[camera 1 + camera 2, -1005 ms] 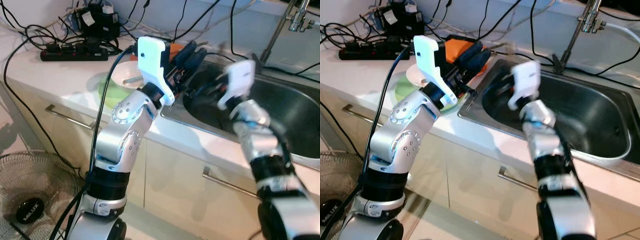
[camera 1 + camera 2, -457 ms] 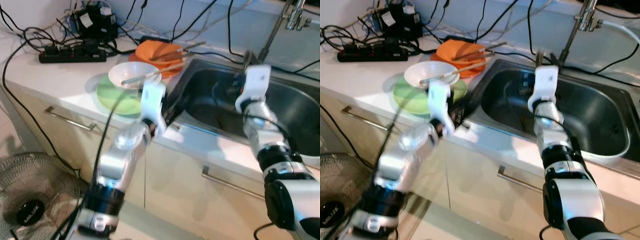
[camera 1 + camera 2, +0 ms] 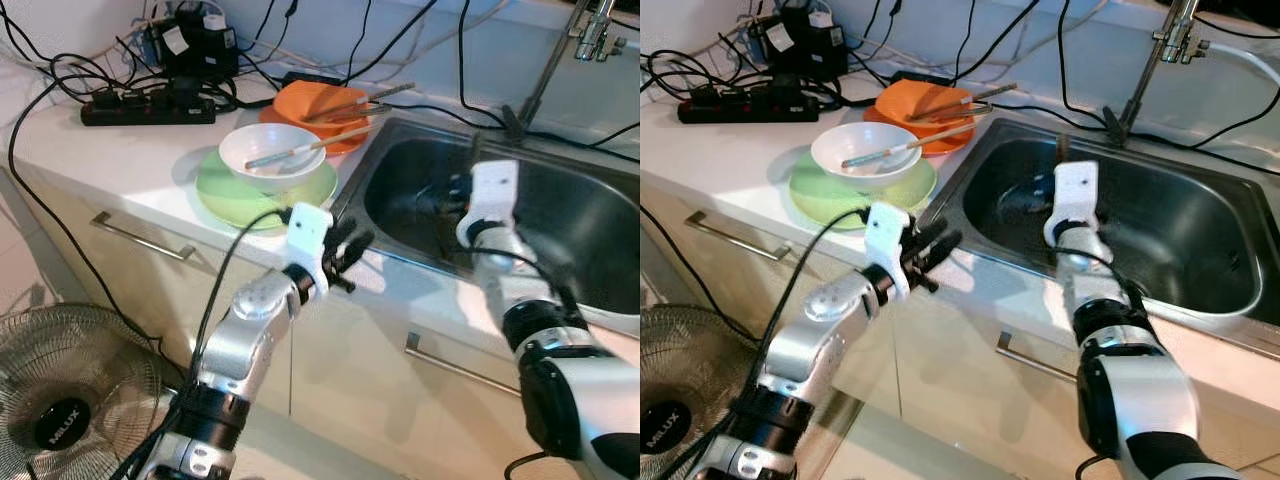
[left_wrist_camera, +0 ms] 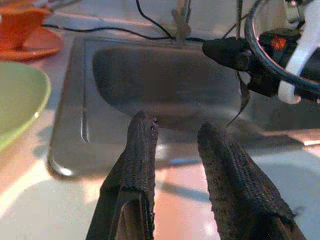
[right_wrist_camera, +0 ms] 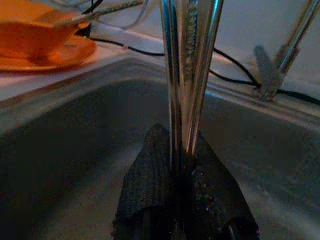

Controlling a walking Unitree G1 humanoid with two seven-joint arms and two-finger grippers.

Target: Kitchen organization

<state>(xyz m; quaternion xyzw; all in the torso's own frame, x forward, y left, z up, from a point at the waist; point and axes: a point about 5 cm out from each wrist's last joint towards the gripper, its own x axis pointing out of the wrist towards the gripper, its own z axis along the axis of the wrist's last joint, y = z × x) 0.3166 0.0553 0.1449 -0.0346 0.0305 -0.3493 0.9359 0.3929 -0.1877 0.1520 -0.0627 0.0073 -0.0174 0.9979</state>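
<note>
My right gripper (image 3: 432, 197) reaches into the steel sink (image 3: 590, 230) and is shut on a metal utensil (image 5: 187, 60), whose handle stands up between its fingers (image 5: 145, 185). My left gripper (image 3: 345, 255) is open and holds nothing; it hangs over the counter's front edge by the sink's near left corner. Its two fingers (image 4: 140, 150) point toward the basin. Behind it, a white bowl (image 3: 272, 155) holding chopsticks sits on a green plate (image 3: 225, 190). Farther back, an orange bowl (image 3: 315, 103) with chopsticks sits on an orange plate (image 3: 275, 118).
A faucet (image 3: 560, 50) stands behind the sink. A black power strip (image 3: 150, 108) and tangled cables cover the back left of the counter. Cabinet handles (image 3: 140, 235) run below the counter edge. A floor fan (image 3: 60, 400) stands at the lower left.
My left arm came down to the counter's front edge. My right gripper sank lower into the sink, still shut on the metal utensil.
</note>
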